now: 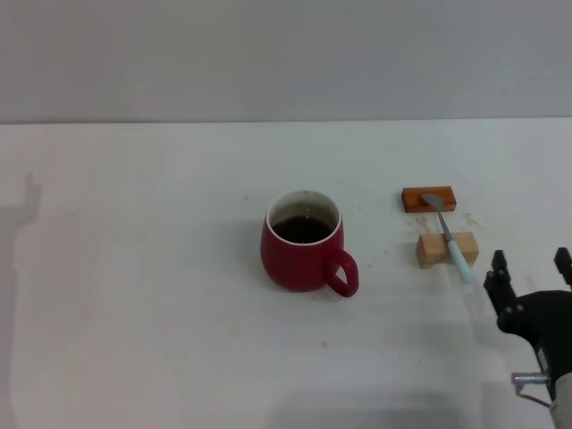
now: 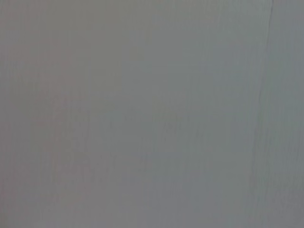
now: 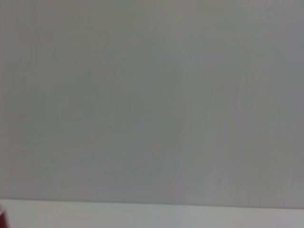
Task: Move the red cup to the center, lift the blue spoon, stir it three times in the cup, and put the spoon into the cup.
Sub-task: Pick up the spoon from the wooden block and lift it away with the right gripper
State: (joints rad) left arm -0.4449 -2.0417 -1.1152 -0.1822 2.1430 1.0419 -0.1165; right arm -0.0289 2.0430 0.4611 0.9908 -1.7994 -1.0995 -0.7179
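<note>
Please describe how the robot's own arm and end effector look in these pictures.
Only the right end effector shows, in the head view: matte black, with two short blocky fingers on a black body. Below it sits a small silver metal fitting. No left arm is visible.

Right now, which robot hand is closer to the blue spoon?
The right gripper. It is open above the table just beside and in front of the blue spoon, not touching it. The left gripper is not in view in any picture.
</note>
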